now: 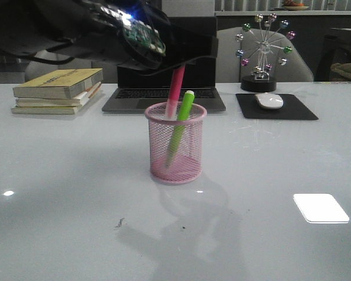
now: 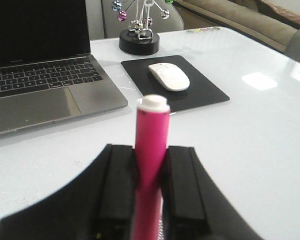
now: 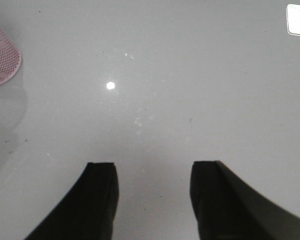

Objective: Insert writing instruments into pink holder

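The pink holder [image 1: 190, 158], a round wire-mesh cup, stands upright at the table's middle. A green marker [image 1: 181, 117] leans inside it, its top sticking out above the rim. My left gripper [image 1: 190, 58] hangs just above the cup, shut on the pink marker [image 1: 175, 91], whose lower end dips inside the rim. In the left wrist view the pink marker [image 2: 151, 130] sits squeezed between both fingers of the left gripper [image 2: 150, 150]. My right gripper [image 3: 152, 167] stands open over bare table, holding nothing. It is off to one side of the holder [image 3: 0, 60].
Behind the cup lies an open laptop [image 1: 164, 96]. A stack of books [image 1: 55, 88] lies at the back left. At the back right a white mouse [image 1: 269, 100] rests on a black pad [image 1: 298, 111], with a ball ornament [image 1: 263, 52] behind it.
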